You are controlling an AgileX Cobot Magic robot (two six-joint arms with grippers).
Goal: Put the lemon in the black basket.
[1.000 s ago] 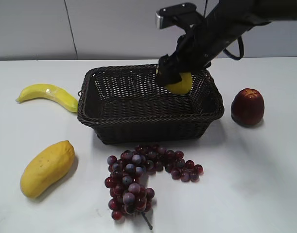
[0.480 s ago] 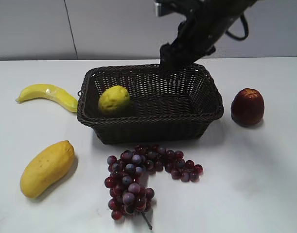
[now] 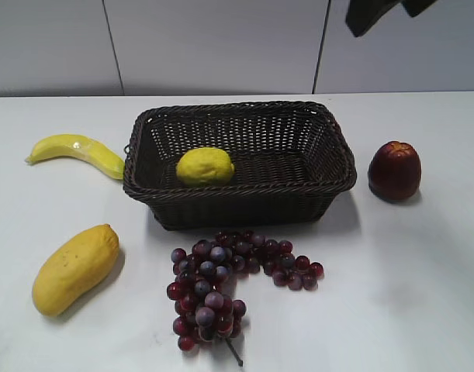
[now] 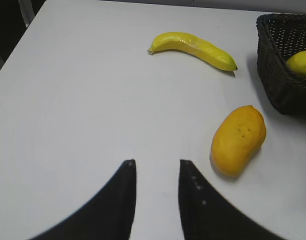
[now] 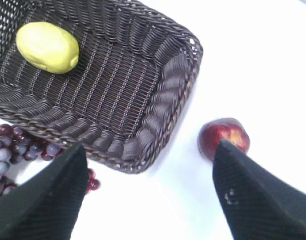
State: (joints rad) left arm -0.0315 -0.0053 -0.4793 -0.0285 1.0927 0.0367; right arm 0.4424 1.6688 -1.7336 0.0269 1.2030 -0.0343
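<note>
The lemon lies inside the black basket, left of its middle, resting on the woven floor. It also shows in the right wrist view in the basket, and at the edge of the left wrist view. My right gripper is open and empty, high above the basket's right end; only its dark tip shows at the top of the exterior view. My left gripper is open and empty over bare table, left of the mango.
A banana lies left of the basket, a mango at front left, a bunch of red grapes in front of the basket, a dark red apple to its right. A wall runs behind the table.
The lemon was let go in the basket, rolled left, then settled a little right. My right gripper rose up and away, almost out of the exterior view.
</note>
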